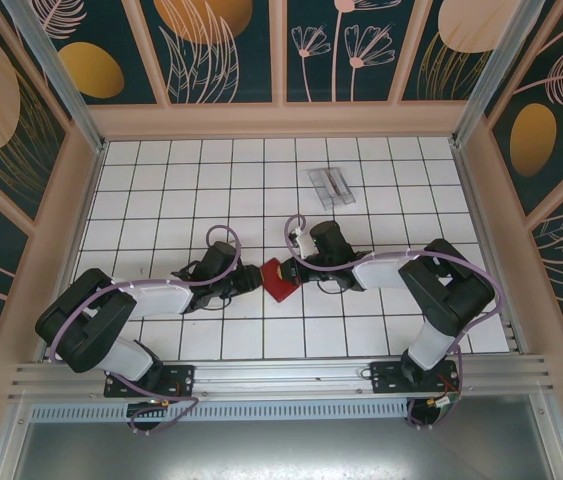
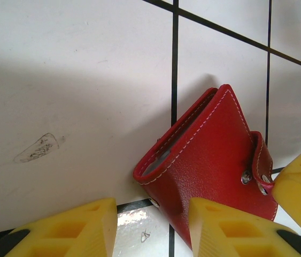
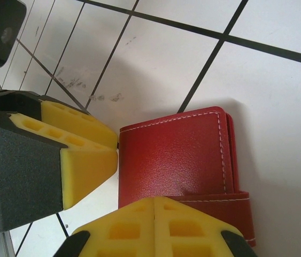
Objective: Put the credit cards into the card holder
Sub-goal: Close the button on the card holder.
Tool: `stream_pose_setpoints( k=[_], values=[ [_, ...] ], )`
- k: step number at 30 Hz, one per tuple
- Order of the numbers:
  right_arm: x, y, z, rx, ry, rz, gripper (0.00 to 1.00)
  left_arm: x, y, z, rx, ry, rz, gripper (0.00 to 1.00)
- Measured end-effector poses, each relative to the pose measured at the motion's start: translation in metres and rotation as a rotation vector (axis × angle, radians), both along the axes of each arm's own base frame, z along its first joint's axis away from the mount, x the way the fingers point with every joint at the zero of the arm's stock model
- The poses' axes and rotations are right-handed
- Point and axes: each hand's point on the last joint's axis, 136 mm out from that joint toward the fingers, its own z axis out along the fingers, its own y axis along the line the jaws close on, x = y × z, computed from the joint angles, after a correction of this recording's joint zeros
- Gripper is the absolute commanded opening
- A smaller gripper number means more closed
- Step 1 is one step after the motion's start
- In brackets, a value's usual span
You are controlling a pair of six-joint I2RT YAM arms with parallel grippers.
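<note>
Card holder (image 3: 171, 155), left gripper (image 2: 153, 210) half-spread touching it, right gripper (image 3: 154, 206) closed

A white table (image 1: 161, 190) ruled with black grid lines carries a clear case (image 1: 332, 184), lying flat on its far half, slightly right of the middle. Beyond the case, and to either side of it, stand walls (image 1: 221, 40) of dark teal panels painted with pale flowers and orange ovals, set in light frames. Well nearer than the case, a metal rail (image 1: 281, 375) runs along the table's near edge. Grey smudges (image 2: 38, 149) mark the white surface, some beside a grid line (image 3: 94, 91).
</note>
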Motion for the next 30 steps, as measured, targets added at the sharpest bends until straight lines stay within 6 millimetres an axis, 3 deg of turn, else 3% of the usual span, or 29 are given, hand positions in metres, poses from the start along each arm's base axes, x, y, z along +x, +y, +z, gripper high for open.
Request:
stream_pose_setpoints(
  k=[30],
  values=[
    [-0.002, 0.007, -0.011, 0.001, -0.024, 0.005, 0.00, 0.000, 0.000, -0.001, -0.002, 0.002, 0.002, 0.41]
  ],
)
